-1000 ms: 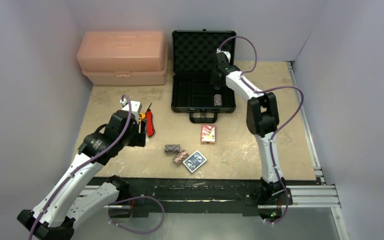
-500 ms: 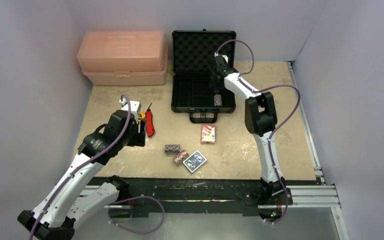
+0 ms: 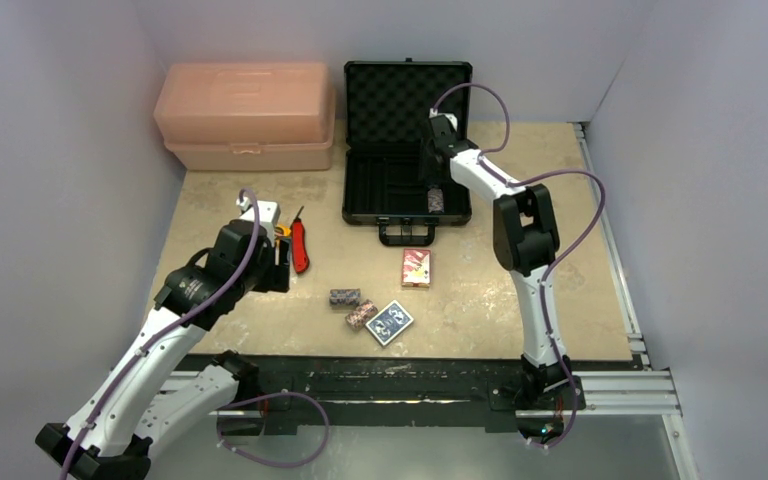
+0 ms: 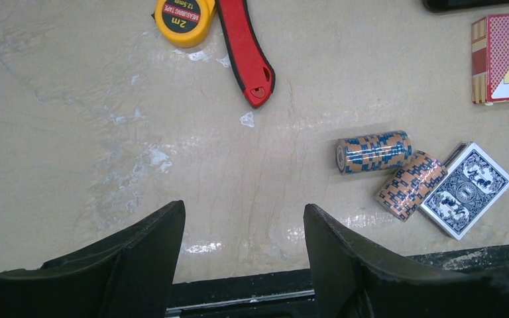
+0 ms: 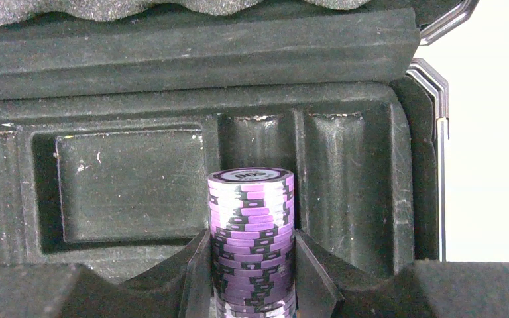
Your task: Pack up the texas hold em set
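The black briefcase (image 3: 385, 185) lies open at the back of the table, its foam lid upright. My right gripper (image 3: 433, 186) is shut on a purple-white striped chip stack (image 5: 252, 218), held upright over the foam slots (image 5: 132, 185) on the case's right side. The stack also shows in the top view (image 3: 436, 201). Two more chip stacks (image 4: 373, 152) (image 4: 411, 185) lie on their sides on the table beside the blue card deck (image 4: 467, 189). The red deck (image 4: 504, 58) lies farther back. My left gripper (image 4: 244, 218) is open and empty, above bare table left of them.
A large pink toolbox (image 3: 245, 115) stands at the back left. A red utility knife (image 4: 245, 50) and a yellow tape measure (image 4: 185, 18) lie just beyond my left gripper. The table's black front edge (image 4: 238, 291) is a little nearer my base than the left fingers.
My right wrist has moved down slightly over the case, still gripping the chip stack. The left arm and the loose items have not moved.
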Robot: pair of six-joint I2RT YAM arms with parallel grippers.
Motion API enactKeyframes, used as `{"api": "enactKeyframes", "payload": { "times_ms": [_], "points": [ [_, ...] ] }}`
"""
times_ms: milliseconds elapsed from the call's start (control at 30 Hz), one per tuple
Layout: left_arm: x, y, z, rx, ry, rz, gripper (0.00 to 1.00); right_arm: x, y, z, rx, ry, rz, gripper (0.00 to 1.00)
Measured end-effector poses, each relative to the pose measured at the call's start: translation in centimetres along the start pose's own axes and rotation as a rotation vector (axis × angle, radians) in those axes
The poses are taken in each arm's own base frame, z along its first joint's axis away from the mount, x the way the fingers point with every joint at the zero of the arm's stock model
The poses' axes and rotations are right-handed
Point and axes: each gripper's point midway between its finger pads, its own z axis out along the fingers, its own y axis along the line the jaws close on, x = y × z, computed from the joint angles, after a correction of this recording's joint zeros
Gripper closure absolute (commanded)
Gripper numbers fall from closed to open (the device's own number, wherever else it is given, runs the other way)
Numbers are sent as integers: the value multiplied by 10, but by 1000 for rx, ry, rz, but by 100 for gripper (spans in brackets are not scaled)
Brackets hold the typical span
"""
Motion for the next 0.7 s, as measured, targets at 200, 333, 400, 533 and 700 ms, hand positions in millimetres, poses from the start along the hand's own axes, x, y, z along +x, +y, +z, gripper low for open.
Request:
{"api": "enactKeyframes", "payload": {
  "times_ms": [200, 333, 400, 533, 700],
  "points": [
    [-1, 1, 0, -2, -3, -5, 35, 6, -1, -6, -5, 18, 0, 56],
    [-1, 1, -1, 2, -4, -6, 35, 10, -2, -9, -8, 31, -2, 56],
    [-1, 1, -1, 2, -4, -7, 35, 10, -1, -9, -9, 31, -2, 55],
    [-1, 1, -1, 2, -5, -10, 35, 11, -1, -10, -9, 31, -3, 52],
    [-1, 1, -1, 3, -5, -10, 35, 13, 0, -11, -15, 37, 2, 35]
  ]
}}
